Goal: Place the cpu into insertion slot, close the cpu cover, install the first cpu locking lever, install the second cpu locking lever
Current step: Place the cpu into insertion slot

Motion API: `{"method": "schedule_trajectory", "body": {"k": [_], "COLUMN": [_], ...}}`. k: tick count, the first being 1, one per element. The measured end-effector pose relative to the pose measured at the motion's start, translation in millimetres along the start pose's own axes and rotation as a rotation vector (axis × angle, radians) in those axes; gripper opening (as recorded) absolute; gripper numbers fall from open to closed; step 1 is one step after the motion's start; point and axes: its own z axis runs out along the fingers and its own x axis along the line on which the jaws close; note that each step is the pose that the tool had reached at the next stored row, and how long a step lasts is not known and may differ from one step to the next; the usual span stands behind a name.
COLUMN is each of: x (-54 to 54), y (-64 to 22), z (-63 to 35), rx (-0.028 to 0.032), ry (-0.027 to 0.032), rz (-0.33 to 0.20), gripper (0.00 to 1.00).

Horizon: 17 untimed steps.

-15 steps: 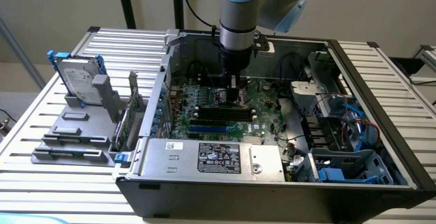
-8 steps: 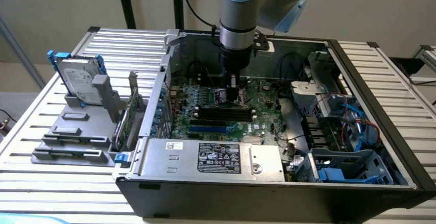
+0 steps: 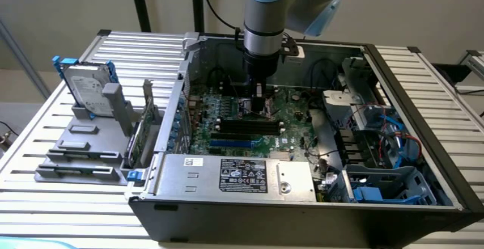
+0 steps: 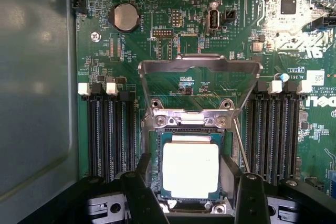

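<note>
Black fingers point(image 4: 140, 195) of your gripper point(image 4: 193, 190) stand spread wide w/ nothing held, one on each side of the cpu point(image 4: 190, 169). Chip lies flat and square in the insertion slot point(image 4: 189, 128), pale face up, directly between the fingers and clear of both.

Just beyond the gripper, the cpu cover point(image 4: 199, 66) stands open on its hinge. Its silver frame is tipped back over the green board point(image 4: 210, 35), not over the chip. One thin locking lever point(image 4: 238, 137) slants along the socket's edge close to one finger, not on the cover. Long black memory slots point(image 4: 107, 129) run outboard of each finger. Farther past the cover sits a round coin cell point(image 4: 126, 17).

Exterior view: your arm point(image 3: 264, 16) reaches straight down into the open PC case point(image 3: 302, 220), w/ the gripper low over the board, mid-case. Well away from the gripper, outside the case toward the exterior view's left, a hard drive point(image 3: 85, 87) stands upright in a grey stand point(image 3: 76, 147) on the slatted table point(image 3: 45, 203).
</note>
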Motion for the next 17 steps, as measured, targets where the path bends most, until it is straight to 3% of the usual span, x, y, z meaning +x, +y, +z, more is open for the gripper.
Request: {"method": "schedule_trajectory", "body": {"k": [8,14,17], "x": [0.0,0.0,-0.1], "y": [0.0,0.0,0.0], "z": [0.0,0.0,-0.1], "rx": [0.0005,0.0005,0.0007], "ry": [-0.0001,-0.0078,-0.0090], "rz": [-0.014,-0.023,-0.025], "gripper": [0.62,0.62,0.62]}}
